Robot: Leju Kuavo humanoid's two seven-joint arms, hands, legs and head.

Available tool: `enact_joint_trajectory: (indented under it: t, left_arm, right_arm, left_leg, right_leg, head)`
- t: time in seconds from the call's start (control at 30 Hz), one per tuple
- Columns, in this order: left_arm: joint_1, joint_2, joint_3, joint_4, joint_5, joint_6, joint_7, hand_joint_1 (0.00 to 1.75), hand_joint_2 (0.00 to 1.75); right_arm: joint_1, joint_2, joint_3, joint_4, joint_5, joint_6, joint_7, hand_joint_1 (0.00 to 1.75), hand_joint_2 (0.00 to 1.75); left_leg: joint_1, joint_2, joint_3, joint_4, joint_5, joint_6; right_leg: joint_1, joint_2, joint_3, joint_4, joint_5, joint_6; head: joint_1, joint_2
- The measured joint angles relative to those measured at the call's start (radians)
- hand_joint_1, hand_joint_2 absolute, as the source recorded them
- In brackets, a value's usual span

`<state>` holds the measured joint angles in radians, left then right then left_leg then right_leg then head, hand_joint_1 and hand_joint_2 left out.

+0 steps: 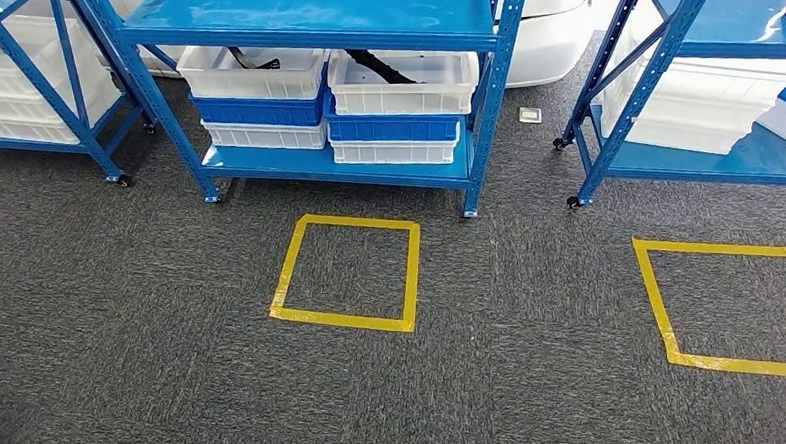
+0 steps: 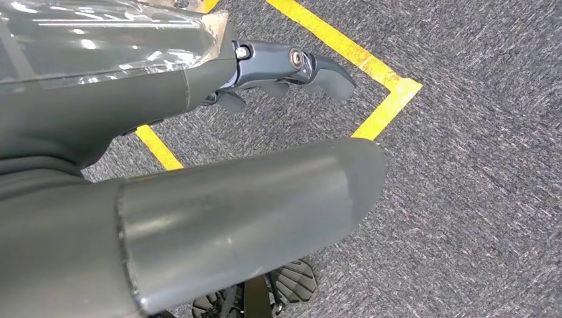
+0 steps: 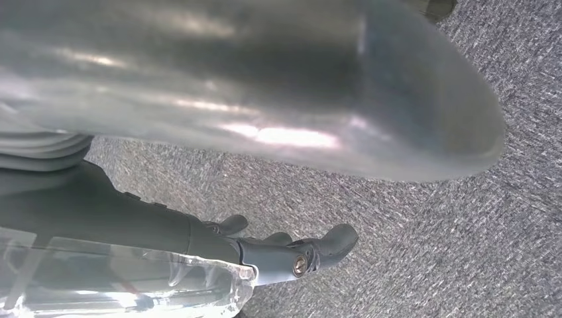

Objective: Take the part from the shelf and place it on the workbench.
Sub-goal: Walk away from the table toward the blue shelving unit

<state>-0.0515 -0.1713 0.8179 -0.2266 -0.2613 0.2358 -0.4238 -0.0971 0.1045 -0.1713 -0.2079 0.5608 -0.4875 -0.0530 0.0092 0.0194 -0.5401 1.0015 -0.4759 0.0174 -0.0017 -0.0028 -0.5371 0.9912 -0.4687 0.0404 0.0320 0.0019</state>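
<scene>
A blue metal shelf (image 1: 346, 164) stands ahead of me in the head view. On its lower level sit stacked white and blue bins. The top left bin (image 1: 252, 73) holds a dark part (image 1: 252, 60). A black part (image 1: 382, 67) lies in the top right bin (image 1: 403, 81). In the left wrist view my left hand (image 2: 199, 86) hangs over the grey carpet, its dark fingers (image 2: 298, 66) stretched out and holding nothing. My right hand (image 3: 166, 228) hangs the same way in the right wrist view, fingers (image 3: 305, 255) apart and empty.
A yellow tape square (image 1: 346, 274) marks the carpet in front of the shelf, and a second one (image 1: 733, 302) lies to the right. More blue shelves with white bins stand at the left (image 1: 33, 88) and right (image 1: 704, 98).
</scene>
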Motion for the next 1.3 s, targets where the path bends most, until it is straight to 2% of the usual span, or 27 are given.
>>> enact_joint_trajectory:
  t: [0.2, 0.33, 0.4, 0.43, 0.47, 0.53, 0.57, 0.6, 0.63, 0.7, 0.73, 0.77, 0.83, 0.9, 0.93, 0.97, 1.03, 1.07, 1.1, 1.13, 1.2, 1.23, 1.27, 1.3]
  left_arm:
    - [0.000, 0.000, 0.000, 0.000, 0.000, 0.000, 0.000, 0.00, 0.00]
    - [-0.001, 0.003, 0.000, 0.000, -0.008, -0.011, -0.007, 0.00, 0.00]
    - [-0.002, 0.004, 0.000, 0.000, -0.016, -0.019, -0.011, 0.00, 0.00]
    - [-0.003, 0.004, 0.000, 0.000, -0.018, -0.021, -0.011, 0.00, 0.00]
    - [-0.004, 0.004, 0.000, 0.000, -0.020, -0.023, -0.012, 0.00, 0.00]
    - [-0.005, 0.006, 0.000, 0.000, -0.021, -0.025, -0.012, 0.00, 0.00]
    - [-0.005, 0.006, 0.000, 0.000, -0.021, -0.025, -0.012, 0.00, 0.00]
    - [-0.005, 0.006, 0.000, 0.000, -0.022, -0.025, -0.013, 0.00, 0.00]
    - [-0.004, 0.006, 0.000, 0.000, -0.022, -0.025, -0.013, 0.00, 0.00]
    - [-0.004, 0.008, 0.000, 0.000, -0.023, -0.026, -0.013, 0.00, 0.00]
    - [-0.004, 0.009, 0.000, 0.000, -0.023, -0.026, -0.013, 0.00, 0.00]
    - [-0.004, 0.010, 0.000, 0.000, -0.023, -0.026, -0.013, 0.00, 0.00]
    - [-0.006, 0.011, 0.000, -0.001, -0.026, -0.026, -0.014, 0.00, 0.00]
    - [-0.008, 0.012, 0.000, -0.001, -0.030, -0.026, -0.015, 0.00, 0.00]
    - [-0.009, 0.012, 0.000, -0.001, -0.031, -0.026, -0.016, 0.00, 0.00]
    - [-0.010, 0.012, 0.000, -0.001, -0.032, -0.026, -0.016, 0.00, 0.00]
    - [-0.009, 0.013, 0.000, -0.001, -0.033, -0.026, -0.016, 0.00, 0.00]
    - [-0.008, 0.013, 0.000, -0.001, -0.033, -0.026, -0.016, 0.00, 0.00]
    - [-0.006, 0.014, 0.000, -0.001, -0.033, -0.026, -0.017, 0.00, 0.00]
    - [-0.005, 0.014, 0.000, -0.001, -0.033, -0.026, -0.017, 0.00, 0.00]
    - [-0.004, 0.015, 0.000, -0.001, -0.033, -0.025, -0.017, 0.00, 0.00]
    - [-0.004, 0.016, 0.000, -0.001, -0.034, -0.025, -0.018, 0.00, 0.00]
    - [-0.005, 0.017, 0.000, -0.001, -0.034, -0.025, -0.019, 0.00, 0.00]
    - [-0.006, 0.018, 0.000, -0.001, -0.034, -0.025, -0.020, 0.00, 0.00]
  right_arm:
    - [0.000, 0.000, 0.000, 0.000, 0.000, 0.000, 0.000, 0.00, 0.00]
    - [0.000, 0.002, 0.000, 0.000, -0.010, -0.003, -0.002, 0.00, 0.00]
    - [0.000, 0.000, -0.001, 0.000, -0.018, -0.008, -0.008, 0.00, 0.00]
    - [0.001, 0.000, -0.003, -0.001, -0.021, -0.010, -0.011, 0.00, 0.00]
    - [0.001, -0.001, -0.004, -0.001, -0.023, -0.012, -0.014, 0.00, 0.00]
    - [0.005, -0.001, -0.008, -0.001, -0.024, -0.014, -0.018, 0.00, 0.00]
    - [0.008, -0.002, -0.009, 0.000, -0.024, -0.015, -0.019, 0.00, 0.00]
    - [0.011, -0.002, -0.011, 0.000, -0.024, -0.016, -0.020, 0.00, 0.00]
    - [0.013, -0.003, -0.013, 0.000, -0.023, -0.016, -0.020, 0.00, 0.00]
    - [0.015, -0.003, -0.016, 0.000, -0.021, -0.018, -0.020, 0.00, 0.00]
    - [0.015, -0.002, -0.018, 0.000, -0.020, -0.018, -0.020, 0.00, 0.00]
    - [0.014, -0.001, -0.019, 0.000, -0.020, -0.019, -0.020, 0.00, 0.00]
    - [0.014, 0.000, -0.021, 0.000, -0.019, -0.021, -0.020, 0.00, 0.00]
    - [0.015, -0.001, -0.024, 0.000, -0.019, -0.023, -0.021, 0.00, 0.00]
    - [0.015, -0.001, -0.024, 0.000, -0.019, -0.023, -0.021, 0.00, 0.00]
    - [0.015, -0.001, -0.025, 0.000, -0.018, -0.024, -0.021, 0.00, 0.00]
    - [0.016, 0.000, -0.026, 0.000, -0.018, -0.025, -0.022, 0.00, 0.00]
    - [0.017, 0.000, -0.026, 0.000, -0.017, -0.025, -0.022, 0.00, 0.00]
    - [0.018, 0.000, -0.027, 0.000, -0.016, -0.025, -0.022, 0.00, 0.00]
    - [0.019, 0.000, -0.027, 0.000, -0.015, -0.025, -0.023, 0.00, 0.00]
    - [0.019, 0.001, -0.027, 0.000, -0.012, -0.025, -0.023, 0.00, 0.00]
    - [0.018, 0.002, -0.027, 0.000, -0.011, -0.025, -0.023, 0.00, 0.00]
    - [0.017, 0.003, -0.028, 0.000, -0.010, -0.026, -0.023, 0.00, 0.00]
    - [0.017, 0.004, -0.028, 0.000, -0.009, -0.026, -0.023, 0.00, 0.00]
  left_leg:
    - [-0.002, 0.000, 0.000, 0.000, 0.000, 0.000]
    - [-0.005, -0.001, -0.004, 0.003, -0.005, 0.015]
    - [0.004, -0.001, 0.009, -0.020, 0.005, 0.020]
    - [0.009, 0.001, 0.016, -0.032, 0.011, 0.023]
    - [0.014, 0.003, 0.023, -0.041, 0.016, 0.024]
    - [0.016, 0.006, 0.025, -0.044, 0.016, 0.024]
    - [0.019, 0.006, 0.025, -0.044, 0.015, 0.021]
    - [0.022, 0.006, 0.026, -0.044, 0.013, 0.016]
    - [0.028, 0.006, 0.029, -0.043, 0.009, 0.009]
    - [0.039, 0.005, 0.037, -0.037, -0.002, -0.011]
    - [0.042, 0.006, 0.040, -0.031, -0.011, -0.024]
    - [0.042, 0.006, 0.043, -0.028, -0.018, -0.036]
    - [0.042, 0.007, 0.048, -0.026, -0.026, -0.050]
    - [0.049, 0.006, 0.051, -0.019, -0.037, -0.055]
    - [0.050, 0.002, 0.040, 0.008, -0.053, -0.055]
    - [0.050, -0.002, 0.016, 0.058, -0.080, -0.053]
    - [0.042, -0.010, -0.070, 0.210, -0.142, -0.046]
    - [0.038, -0.012, -0.110, 0.273, -0.157, -0.041]
    - [0.034, -0.013, -0.137, 0.303, -0.151, -0.034]
    - [0.030, -0.013, -0.143, 0.291, -0.124, -0.025]
    - [0.019, -0.017, -0.107, 0.173, -0.035, -0.001]
    - [0.013, -0.019, -0.084, 0.111, -0.003, 0.008]
    - [0.007, -0.020, -0.067, 0.065, 0.016, 0.014]
    - [0.002, -0.020, -0.059, 0.042, 0.021, 0.017]
  right_leg:
    - [-0.002, 0.000, 0.000, 0.000, 0.000, 0.000]
    - [-0.016, 0.000, 0.004, -0.007, 0.003, 0.006]
    - [-0.010, 0.000, -0.002, 0.004, -0.003, 0.007]
    - [-0.008, 0.001, -0.017, 0.033, -0.016, 0.006]
    - [-0.009, 0.002, -0.045, 0.085, -0.038, 0.005]
    - [-0.015, 0.003, -0.121, 0.224, -0.089, 0.006]
    - [-0.021, 0.003, -0.150, 0.274, -0.101, 0.012]
    - [-0.027, 0.002, -0.162, 0.289, -0.098, 0.022]
    - [-0.034, 0.002, -0.151, 0.259, -0.077, 0.037]
    - [-0.051, -0.006, -0.086, 0.117, -0.015, 0.069]
    - [-0.054, -0.008, -0.054, 0.054, 0.008, 0.074]
    - [-0.053, -0.010, -0.035, 0.018, 0.018, 0.068]
    - [-0.045, -0.005, -0.029, 0.014, 0.013, 0.039]
    - [-0.045, 0.000, -0.026, 0.018, 0.007, 0.014]
    - [-0.045, 0.002, -0.023, 0.018, 0.004, 0.005]
    - [-0.044, 0.003, -0.019, 0.018, 0.002, -0.003]
    - [-0.033, 0.003, -0.014, 0.018, -0.005, -0.015]
    - [-0.027, 0.004, -0.010, 0.018, -0.008, -0.020]
    - [-0.021, 0.006, -0.005, 0.018, -0.012, -0.025]
    - [-0.016, 0.008, 0.001, 0.018, -0.015, -0.029]
    - [-0.009, 0.014, 0.012, 0.018, -0.022, -0.033]
    - [-0.004, 0.016, 0.015, 0.018, -0.028, -0.032]
    - [-0.001, 0.019, 0.015, 0.019, -0.032, -0.028]
    - [0.002, 0.020, 0.013, 0.018, -0.036, -0.024]
  head:
    - [0.000, 0.000]
    - [-0.002, 0.000]
    - [-0.002, 0.000]
    - [-0.001, 0.000]
    - [-0.001, 0.000]
    - [0.000, 0.000]
    - [0.000, 0.000]
    - [0.000, 0.000]
    - [0.000, 0.000]
    - [0.001, 0.000]
    - [0.002, 0.000]
    - [0.002, 0.000]
    - [-0.001, 0.000]
    - [-0.004, 0.000]
    - [-0.006, 0.000]
    - [-0.008, 0.000]
    - [-0.010, 0.000]
    - [-0.010, 0.000]
    - [-0.010, 0.000]
    - [-0.010, 0.000]
    - [-0.010, 0.000]
    - [-0.010, 0.000]
    - [-0.010, 0.000]
    - [-0.010, 0.000]
